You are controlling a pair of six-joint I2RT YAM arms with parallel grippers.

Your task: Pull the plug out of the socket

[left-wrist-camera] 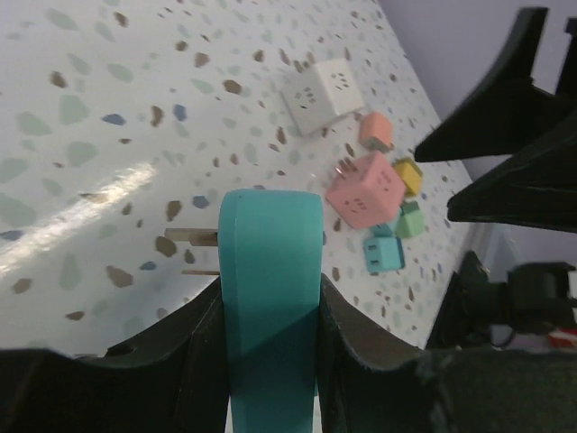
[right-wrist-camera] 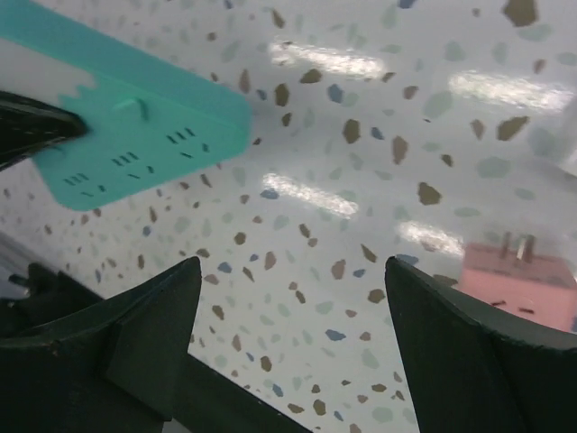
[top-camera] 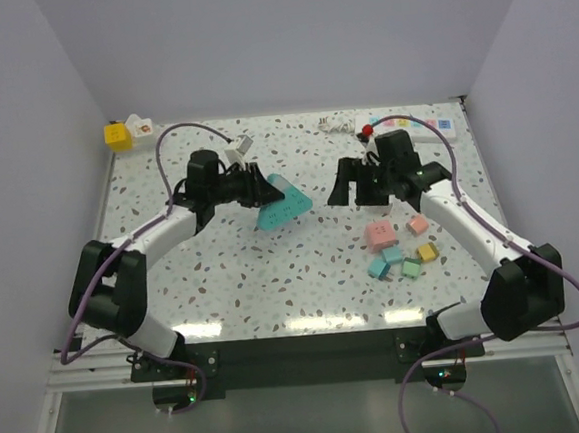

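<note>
The socket, a white power strip with small coloured marks, lies at the back right of the table. A small red and dark part of my right arm shows at its left end. My left gripper is shut on a flat teal socket block, held tilted above mid-table. In the left wrist view the jaws clamp the teal block, and metal prongs stick out on its left. My right gripper is open and empty, just in front of the strip. The right wrist view shows its jaws wide apart over bare table, with the teal block at upper left.
Several small coloured cube adapters lie at front right, among them a pink one, a yellow one and a teal one. A white cube adapter lies further back. A yellow block and a white triangular piece sit at back left.
</note>
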